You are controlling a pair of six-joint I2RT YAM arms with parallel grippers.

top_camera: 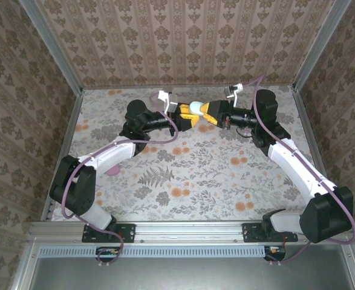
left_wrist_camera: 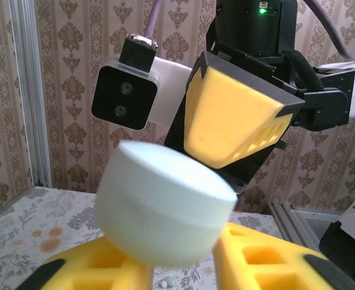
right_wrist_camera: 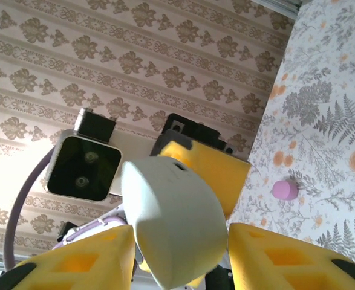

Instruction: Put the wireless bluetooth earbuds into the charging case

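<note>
Charging case (top_camera: 196, 108): white, lid looks closed, held clear of the table at upper centre of the top view.
Left gripper (left_wrist_camera: 183, 266): yellow fingers closed on the case's lower part.
Right gripper (right_wrist_camera: 180, 254): clamped on the case from the opposite side.
Pink piece (right_wrist_camera: 284, 189): on the table (top_camera: 195, 181), middle right of the right wrist view; too small to identify.
Progress: early; no earbud seated, and the case likely needs opening first.

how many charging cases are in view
1. The white charging case is held above the far table, between the left gripper and right gripper; others may hide behind the arms.
</note>
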